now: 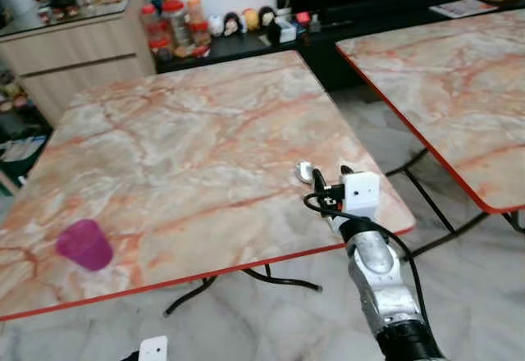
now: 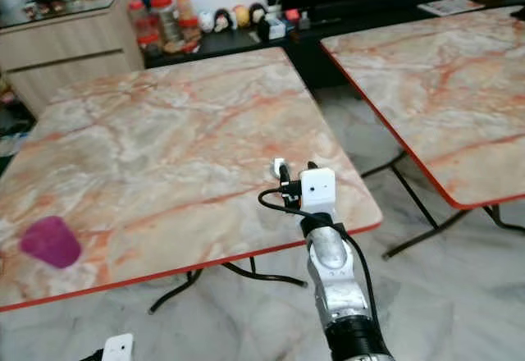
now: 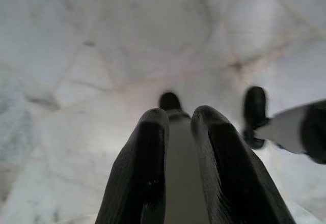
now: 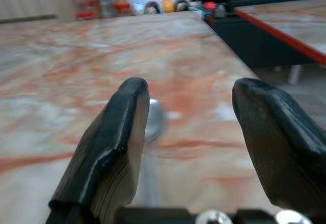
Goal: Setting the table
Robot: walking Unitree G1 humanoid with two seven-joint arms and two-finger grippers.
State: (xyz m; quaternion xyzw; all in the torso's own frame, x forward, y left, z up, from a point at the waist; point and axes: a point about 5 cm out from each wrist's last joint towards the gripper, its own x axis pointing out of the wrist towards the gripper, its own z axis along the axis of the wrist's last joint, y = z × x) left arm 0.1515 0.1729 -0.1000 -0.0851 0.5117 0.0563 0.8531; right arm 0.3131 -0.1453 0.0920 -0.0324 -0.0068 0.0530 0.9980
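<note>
Left eye view shows the marble-patterned table (image 1: pixel 189 139) with its red edge spreading across most of the scene, and a second table (image 1: pixel 443 74) of the same pattern well apart to the right, a strip of pale floor between them. Along the far wall run a wooden sideboard (image 1: pixel 74 45) on the left and a low dark shelf (image 1: pixel 246 45) crowded with jars and small figures.

The right arm reaches in from the near right, and the right gripper (image 1: pixel 328 182) stands over the near right corner of the table. In the right wrist view its fingers (image 4: pixel 114 142) are spread wide with nothing between them. Just beyond it lies a spoon (image 1: pixel 305 171), its bowl pointing away from the robot; in the right wrist view the spoon (image 4: pixel 154 117) sits just beside the inner face of one finger, though blur makes it hard to say whether they touch. A pink cup (image 1: pixel 84 244) stands near the near left edge of the table, well apart from the spoon.

The left gripper (image 3: pixel 178 124) hangs low over the floor with its fingers close together on nothing.

The step in hand looks like the handling of the spoon at this corner, either about to be picked up or just laid down. If it is a pick-up, the next move calls for shifting the claw sideways so the spoon's handle lies between the fingers, lowering to the tabletop, and closing on the thin handle.
</note>
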